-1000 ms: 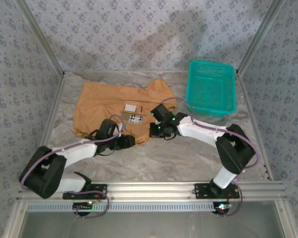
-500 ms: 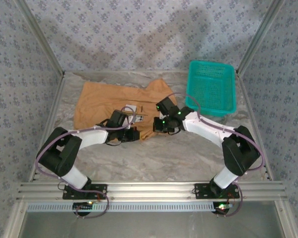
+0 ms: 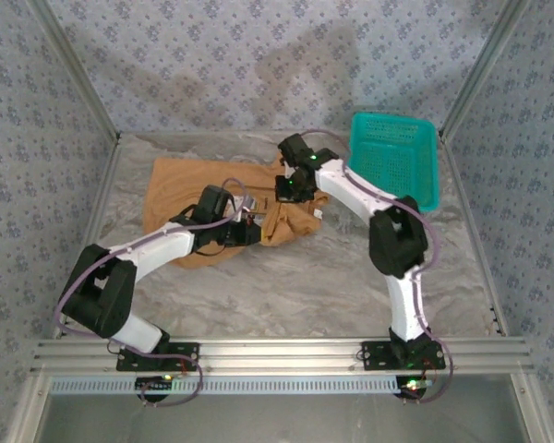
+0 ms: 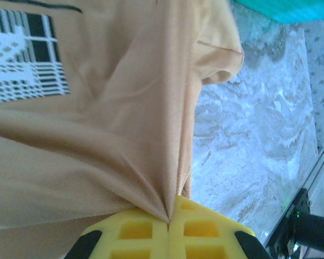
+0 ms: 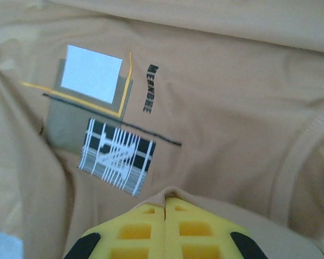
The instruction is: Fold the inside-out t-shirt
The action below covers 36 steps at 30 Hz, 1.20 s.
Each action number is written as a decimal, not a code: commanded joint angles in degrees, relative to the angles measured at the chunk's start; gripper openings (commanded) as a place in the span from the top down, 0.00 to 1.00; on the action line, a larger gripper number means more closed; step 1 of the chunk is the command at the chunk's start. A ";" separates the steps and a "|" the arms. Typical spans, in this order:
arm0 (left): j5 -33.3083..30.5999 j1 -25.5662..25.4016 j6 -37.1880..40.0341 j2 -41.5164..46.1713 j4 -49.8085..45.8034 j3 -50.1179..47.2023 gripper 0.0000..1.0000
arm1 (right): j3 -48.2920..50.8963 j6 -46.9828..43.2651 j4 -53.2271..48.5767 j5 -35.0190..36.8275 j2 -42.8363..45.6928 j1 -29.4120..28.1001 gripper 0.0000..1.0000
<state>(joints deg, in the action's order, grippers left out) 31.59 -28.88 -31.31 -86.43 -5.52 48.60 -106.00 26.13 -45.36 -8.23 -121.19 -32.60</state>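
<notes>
Since only thin t-shirt folds are pinched by left pincer and right pincer, they could be lost. Especially if yanked.

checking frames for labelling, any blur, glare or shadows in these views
Top external: sharp, evenly lit, soft shadows on the back wall. Left wrist: t-shirt fabric goes soft near the left tool, pale sheen on the table. Right wrist: the print is slightly smeared, the white patch looks blown out.
</notes>
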 commanded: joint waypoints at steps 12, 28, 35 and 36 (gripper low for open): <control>7.60 3.57 -1.74 -3.30 1.65 -0.43 1.00 | 29.11 7.80 14.04 -4.19 20.28 -1.94 0.52; 3.87 4.42 -8.56 0.59 5.85 -2.63 1.00 | 39.92 20.07 26.39 -6.71 18.47 -3.59 1.00; 1.02 4.13 -13.72 2.89 12.86 -8.26 0.99 | 53.45 18.60 26.09 -3.87 31.50 -5.20 1.00; 0.61 3.65 -13.86 3.26 13.85 -9.23 0.98 | 54.59 18.42 26.71 -3.62 32.13 -5.98 1.00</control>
<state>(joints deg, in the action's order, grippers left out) 35.11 -25.30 -42.50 -85.84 3.42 41.23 -55.11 45.21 -16.23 -15.53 -90.70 -37.78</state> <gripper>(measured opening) 0.038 0.046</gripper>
